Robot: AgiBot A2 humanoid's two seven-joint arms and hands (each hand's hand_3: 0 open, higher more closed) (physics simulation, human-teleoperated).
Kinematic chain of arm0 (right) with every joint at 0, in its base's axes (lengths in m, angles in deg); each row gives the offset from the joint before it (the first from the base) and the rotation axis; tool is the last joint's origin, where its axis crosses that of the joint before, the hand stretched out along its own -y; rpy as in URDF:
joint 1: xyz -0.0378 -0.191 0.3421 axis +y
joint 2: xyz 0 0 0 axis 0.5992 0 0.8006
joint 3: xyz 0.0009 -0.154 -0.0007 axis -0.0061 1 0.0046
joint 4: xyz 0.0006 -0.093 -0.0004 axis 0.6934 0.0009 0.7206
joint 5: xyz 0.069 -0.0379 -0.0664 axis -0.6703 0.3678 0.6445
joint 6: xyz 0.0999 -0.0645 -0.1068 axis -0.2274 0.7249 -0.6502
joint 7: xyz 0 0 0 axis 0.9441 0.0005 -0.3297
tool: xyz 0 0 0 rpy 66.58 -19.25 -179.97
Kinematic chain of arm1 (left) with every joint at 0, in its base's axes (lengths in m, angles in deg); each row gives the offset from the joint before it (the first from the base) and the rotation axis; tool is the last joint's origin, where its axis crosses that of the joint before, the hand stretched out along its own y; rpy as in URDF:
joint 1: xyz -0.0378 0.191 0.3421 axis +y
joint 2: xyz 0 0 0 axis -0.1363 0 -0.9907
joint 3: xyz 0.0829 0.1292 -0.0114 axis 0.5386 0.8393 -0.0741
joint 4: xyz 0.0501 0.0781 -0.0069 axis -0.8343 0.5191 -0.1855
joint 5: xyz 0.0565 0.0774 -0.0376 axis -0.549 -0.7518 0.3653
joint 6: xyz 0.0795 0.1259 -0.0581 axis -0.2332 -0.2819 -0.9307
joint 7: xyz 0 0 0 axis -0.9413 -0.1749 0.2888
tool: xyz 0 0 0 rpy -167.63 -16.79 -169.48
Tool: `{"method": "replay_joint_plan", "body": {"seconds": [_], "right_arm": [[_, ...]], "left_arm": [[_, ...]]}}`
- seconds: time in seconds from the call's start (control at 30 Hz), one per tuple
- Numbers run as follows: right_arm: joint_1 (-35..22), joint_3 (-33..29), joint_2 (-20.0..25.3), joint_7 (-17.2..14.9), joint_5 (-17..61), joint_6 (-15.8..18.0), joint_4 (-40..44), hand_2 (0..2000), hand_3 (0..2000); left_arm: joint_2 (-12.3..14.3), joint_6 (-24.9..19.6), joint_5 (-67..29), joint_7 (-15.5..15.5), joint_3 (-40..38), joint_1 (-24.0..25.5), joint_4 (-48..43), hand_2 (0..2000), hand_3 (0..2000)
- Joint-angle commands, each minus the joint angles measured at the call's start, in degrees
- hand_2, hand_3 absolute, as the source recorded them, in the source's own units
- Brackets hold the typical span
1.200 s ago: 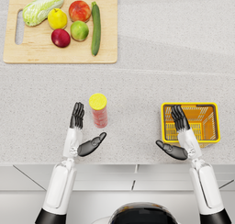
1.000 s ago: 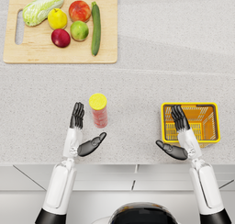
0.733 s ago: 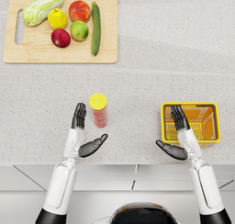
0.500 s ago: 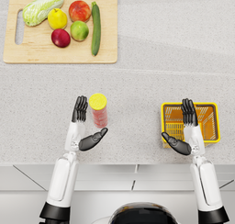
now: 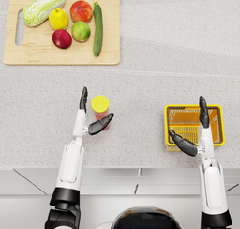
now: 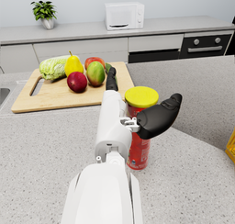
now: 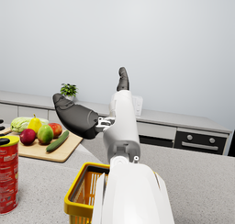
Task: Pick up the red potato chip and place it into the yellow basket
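Observation:
The red potato chip can (image 5: 101,111) with its yellow lid stands upright on the grey counter, left of centre in the head view. My left hand (image 5: 89,118) is open beside it, fingers on the can's left and thumb in front of its body (image 6: 138,140); no grip shows. The yellow basket (image 5: 188,125) sits on the counter to the right, empty as far as I see. My right hand (image 5: 194,132) hovers open over the basket's front part, raised above its rim (image 7: 87,179). The can also appears in the right wrist view (image 7: 8,177).
A wooden cutting board (image 5: 28,57) at the far left carries a cabbage (image 5: 43,7), a pear, an apple, a red fruit, a mango and a cucumber (image 5: 97,21). The counter's front edge (image 5: 120,167) runs just below both hands.
My left hand has slid right and forward up to the can. My right hand has moved right and up, from over the basket's left part to over its middle.

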Motion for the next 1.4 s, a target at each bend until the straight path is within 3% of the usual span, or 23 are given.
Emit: {"method": "replay_joint_plan", "body": {"seconds": [0.03,0.27,0.43,0.47,0.5,0.63,0.7,0.8,0.93,1.07,1.13,1.23,1.4], "right_arm": [[-1.0,0.0,0.4,0.0,0.0,0.0,-0.4,0,0],[-1.7,1.4,1.4,0.0,0.1,0.0,1.6,0,0],[-2.2,2.4,2.1,0.0,0.2,0.0,3.0,0,0],[-2.1,2.4,2.2,0.0,0.2,0.0,3.4,0,0],[-2.1,2.4,2.3,0.0,0.2,0.0,3.9,0,0],[-2.4,2.5,2.9,0.0,0.2,0.0,4.0,0,0],[-2.6,2.2,3.2,0.0,0.2,0.0,3.8,0,0],[-2.8,5.0,3.6,0.0,0.2,0.0,4.9,0,0],[-3.7,11.7,4.7,0.0,0.1,0.0,5.2,0,0],[-6.6,16.2,7.3,0.0,0.2,0.0,8.6,0,0],[-10.0,18.1,10.7,0.0,0.2,0.0,13.3,0,0],[-12.9,20.0,12.4,0.0,5.9,0.0,17.6,0,0],[-15.5,21.6,14.6,0.0,8.6,0.0,20.7,0,0]], "left_arm": [[1.7,0.0,0.0,0.0,0.8,-4.6,10.6,0,0],[4.5,0.0,-0.2,0.0,1.2,-10.9,27.0,0,0],[5.9,0.0,-0.2,0.0,2.0,-13.2,28.7,0,0],[6.2,0.0,-0.2,0.0,1.7,-13.6,29.8,1361,327],[6.3,-0.7,-0.2,0.0,1.4,-13.5,29.4,2000,653],[6.6,-0.7,-0.3,0.1,0.1,-13.6,29.3,2000,1960],[6.7,-2.1,-0.2,0.3,-1.1,-13.0,27.9,2000,2000],[5.0,-4.5,-0.2,0.0,0.2,-5.8,1.0,2000,2000],[5.5,-6.2,-0.2,0.1,1.7,-5.9,-20.5,2000,2000],[6.1,-6.4,-0.2,0.3,4.4,-5.5,-28.3,2000,2000],[6.2,-6.6,-0.2,0.3,5.6,-5.0,-29.1,2000,2000],[6.2,-6.9,-0.2,0.5,6.5,-4.1,-30.6,2000,2000],[6.1,-7.4,-0.2,0.6,9.9,-2.6,-31.3,2000,2000]]}}
